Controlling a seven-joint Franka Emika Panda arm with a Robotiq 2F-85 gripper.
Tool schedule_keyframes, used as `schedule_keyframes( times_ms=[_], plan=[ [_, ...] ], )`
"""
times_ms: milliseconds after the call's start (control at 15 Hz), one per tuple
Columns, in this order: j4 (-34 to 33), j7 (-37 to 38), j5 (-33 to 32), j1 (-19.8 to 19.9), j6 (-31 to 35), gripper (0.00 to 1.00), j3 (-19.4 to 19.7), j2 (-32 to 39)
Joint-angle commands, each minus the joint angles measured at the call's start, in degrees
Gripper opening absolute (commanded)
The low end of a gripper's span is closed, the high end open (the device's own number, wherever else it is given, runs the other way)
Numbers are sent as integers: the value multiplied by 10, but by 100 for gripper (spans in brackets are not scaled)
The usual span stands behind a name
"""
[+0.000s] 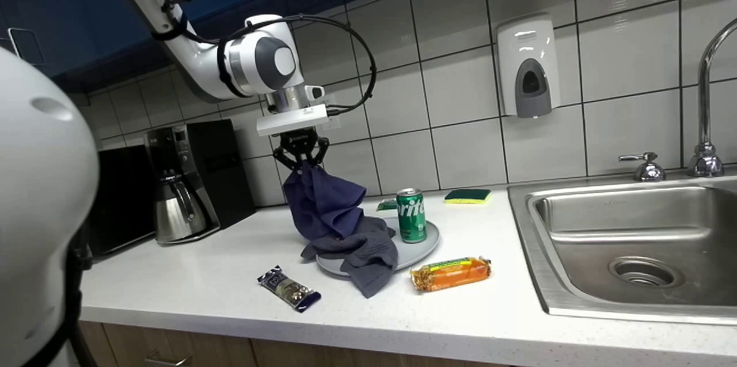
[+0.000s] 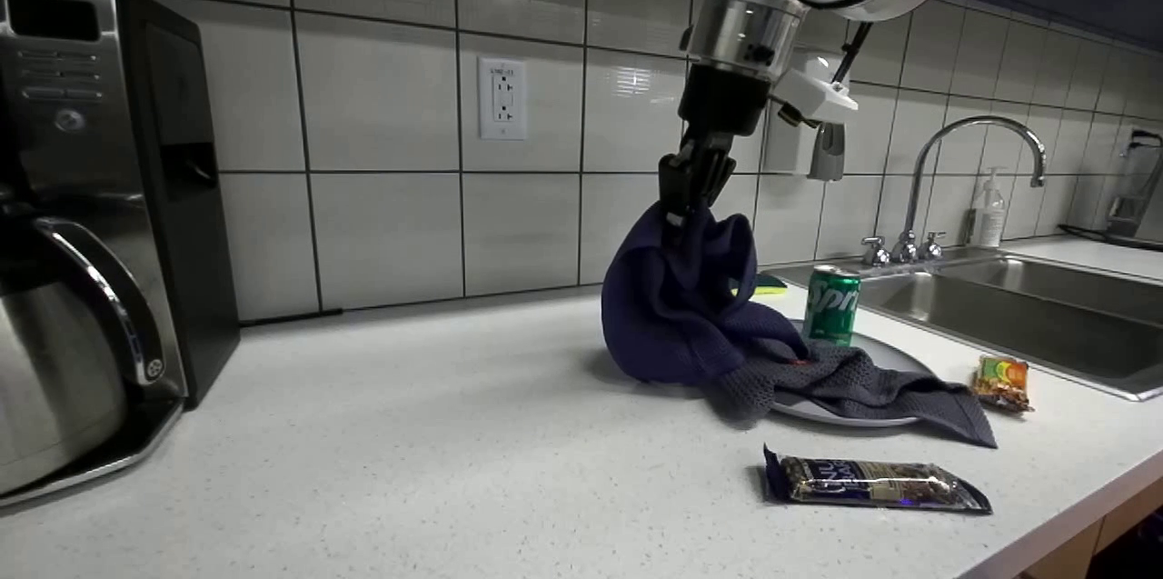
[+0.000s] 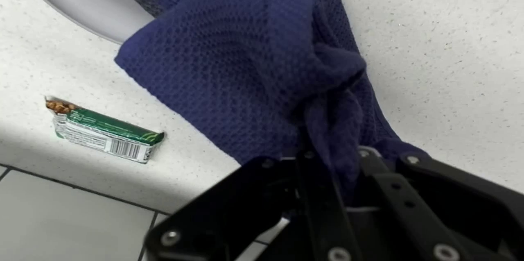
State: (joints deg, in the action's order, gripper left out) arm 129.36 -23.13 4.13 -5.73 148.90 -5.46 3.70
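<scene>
The gripper pinches a bunched fold of dark blue cloth between its jaws; the cloth hangs directly below them. In both exterior views, the lower part of the blue cloth meets a dark gray cloth. The gray cloth lies partly on a round gray plate and drapes over the rim onto the countertop. Also on the plate, a green Sprite can stands upright beside the gray cloth. Off the plate lie 3 wrapped items: a nut bar, an orange packet and a green packet. A sponge lies near the tiled wall. A metal carafe sits in the coffee maker, its contents hidden. A drain is set in the floor of the steel sink.
</scene>
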Motion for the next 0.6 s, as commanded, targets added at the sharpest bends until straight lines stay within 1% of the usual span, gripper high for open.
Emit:
schedule_keyframes(
  times_ms=[0, 533],
  plan=[
    [-28, -9, 5, -6, 13, 3, -17, 21],
    [-85, -23, 11, -14, 24, 3, -53, 72]
  ],
)
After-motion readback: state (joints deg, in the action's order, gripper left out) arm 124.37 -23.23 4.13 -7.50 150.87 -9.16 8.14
